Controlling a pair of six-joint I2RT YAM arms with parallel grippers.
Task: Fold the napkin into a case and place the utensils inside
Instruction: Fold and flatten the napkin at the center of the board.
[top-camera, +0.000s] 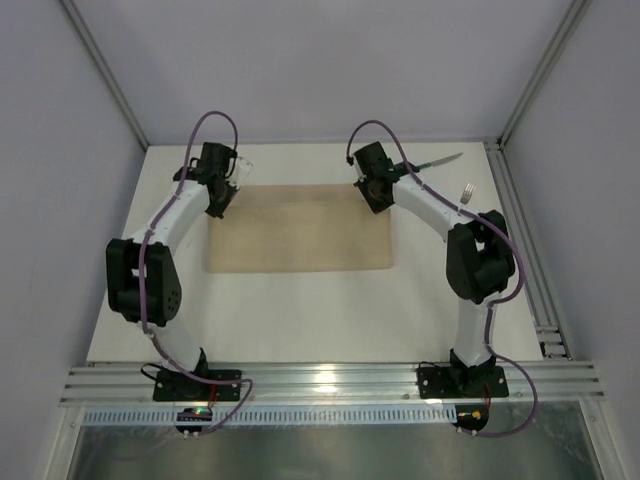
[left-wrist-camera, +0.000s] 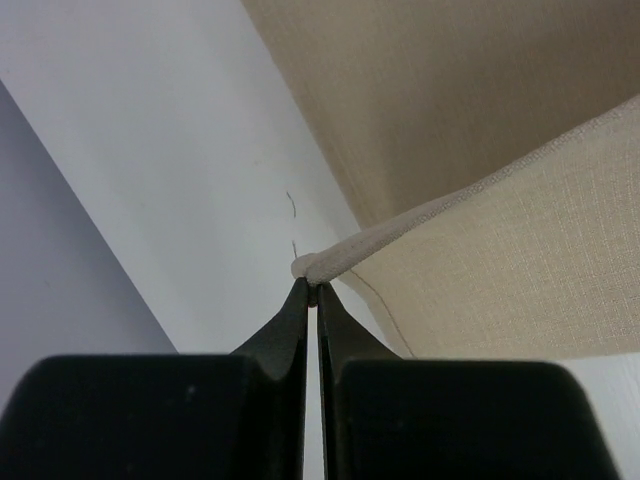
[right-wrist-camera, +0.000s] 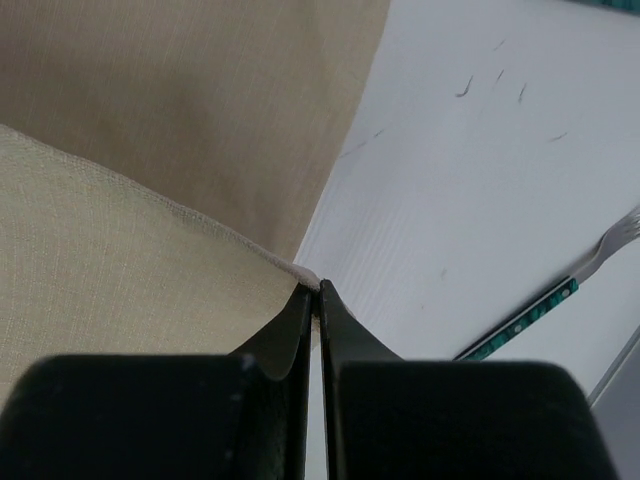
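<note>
The beige-tan napkin is being folded on the white table, long side left to right. My left gripper is shut on its near left corner and lifts that corner off the table. My right gripper is shut on its near right corner, also raised. The napkin's lifted near edge hangs between them. The knife lies at the far right, partly behind my right arm. The fork lies beside it; it also shows in the right wrist view, green handle and silver tines.
A metal rail runs along the table's right edge, close to the fork. A slotted rail runs along the near edge by the arm bases. Grey walls close in the back and sides.
</note>
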